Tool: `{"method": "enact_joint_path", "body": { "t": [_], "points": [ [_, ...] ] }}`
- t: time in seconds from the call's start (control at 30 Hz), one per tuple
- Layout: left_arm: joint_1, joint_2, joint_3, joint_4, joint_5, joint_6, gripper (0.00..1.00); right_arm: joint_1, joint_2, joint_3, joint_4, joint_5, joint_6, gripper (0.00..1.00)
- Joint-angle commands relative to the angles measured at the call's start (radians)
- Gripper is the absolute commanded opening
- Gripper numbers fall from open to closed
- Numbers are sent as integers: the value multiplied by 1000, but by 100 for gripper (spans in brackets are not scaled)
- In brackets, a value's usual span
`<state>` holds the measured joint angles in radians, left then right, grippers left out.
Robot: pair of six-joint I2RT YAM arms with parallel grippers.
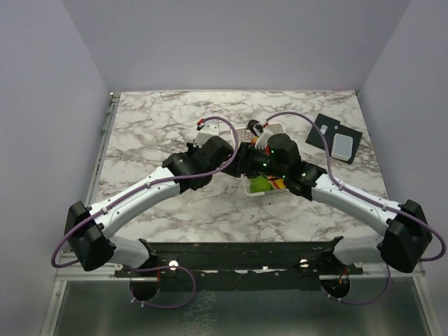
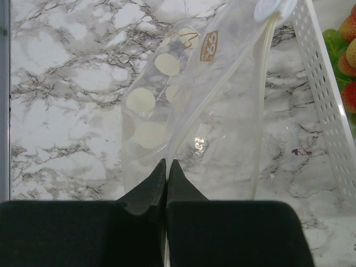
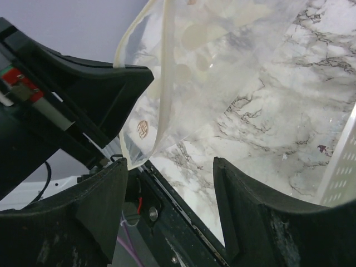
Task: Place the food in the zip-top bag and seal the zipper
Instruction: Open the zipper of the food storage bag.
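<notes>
Clear plastic of the zip-top bag (image 2: 222,111) is clamped at one edge by my left tool (image 2: 166,167), which is pressed together on it. The bag hangs lifted above the marble desk (image 2: 67,83). My right tool (image 3: 169,167) stands with its jaws apart, and a bag corner lies just beside one of them, ungripped. The food (image 2: 347,61) lies in the white perforated basket (image 2: 322,100), near the bag's right side. Bare marble lies open to the left. Lilac walls (image 1: 42,105) enclose three sides of the desk.

Even, diffuse light from above; faint soft shadows on the worktop (image 1: 154,133). Small glare spots on the zip-top bag (image 2: 222,128), frame centre. Wrist views sharp, bottom edges near-black, detail lost.
</notes>
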<state>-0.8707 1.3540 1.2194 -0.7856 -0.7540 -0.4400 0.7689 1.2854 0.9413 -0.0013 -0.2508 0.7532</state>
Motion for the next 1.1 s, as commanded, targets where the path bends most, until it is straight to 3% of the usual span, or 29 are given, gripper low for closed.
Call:
{"method": "enact_joint_path", "body": {
  "t": [0.0,0.57,0.87,1.07],
  "points": [
    [2,4,10,17,31,-16,0,33,60,29,77,66,41,69],
    [1,-27,12,16,26,-15,0,118,327,225,49,188,33,67],
    [2,-75,33,-1,-10,4,0,136,398,256,3,300,16,58],
    [2,-97,48,-20,-42,41,0,139,399,249,-34,335,10,41]
  ]
}}
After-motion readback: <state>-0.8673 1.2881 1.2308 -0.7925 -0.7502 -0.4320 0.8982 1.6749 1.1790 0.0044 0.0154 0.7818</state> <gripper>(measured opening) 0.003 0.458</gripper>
